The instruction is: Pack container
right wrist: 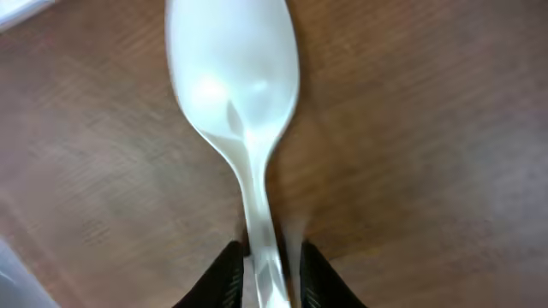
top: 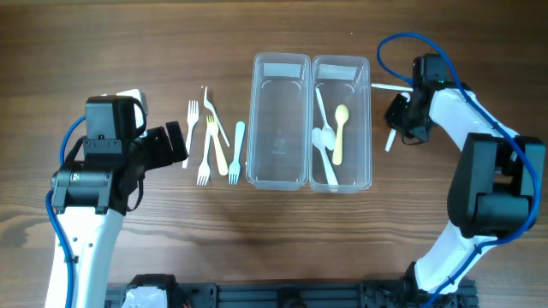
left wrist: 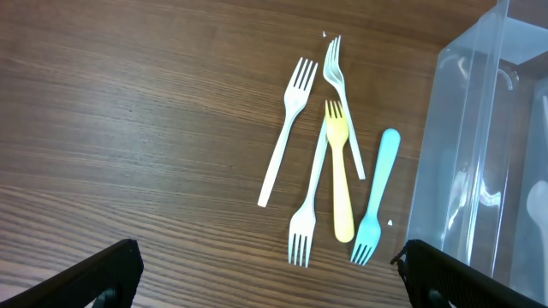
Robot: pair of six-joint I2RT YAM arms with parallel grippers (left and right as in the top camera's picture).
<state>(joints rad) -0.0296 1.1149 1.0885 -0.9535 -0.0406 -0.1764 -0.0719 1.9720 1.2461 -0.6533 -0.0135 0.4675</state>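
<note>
Wood table (top: pixel 274 257) is under everything; you can read every position off the left container (top: pixel 278 120), the clear tub mid-table. Left arm (top: pixel 86 197) sits well to its left, and right arm (top: pixel 488 180) well to its right, past the second tub. Right container (top: pixel 356 128), same shape, stands long side against the left container's right wall. Left gripper (top: pixel 175 144) is left of the left container, beyond the forks. Its pincer is spread wide, fingers (left wrist: pixel 103 269) far apart with only wood between them. Right gripper (right wrist: pixel 267 269) is right of the left container, just past the right container, and closing around the handle of a white spoon (right wrist: pixel 233 77). The bowl points away from the fingers over bare wood, and you can't tell whether it touches the table. Five forks lie between the left gripper and the left container. Blue fork (left wrist: pixel 377 197) is just beside its left wall, running along it. Yellow fork (left wrist: pixel 341 180) is next out, overlapping a long white fork (left wrist: pixel 306 218) and an upper white fork (left wrist: pixel 342 94). Outer white fork (left wrist: pixel 284 128) is farthest from the container and lies apart from the others. Yellow spoon (top: pixel 340 133) and white spoons (top: pixel 324 145) lie inside the right container. A thin white piece (top: pixel 384 86) lies just beyond that tub; it's too small to identify.
</note>
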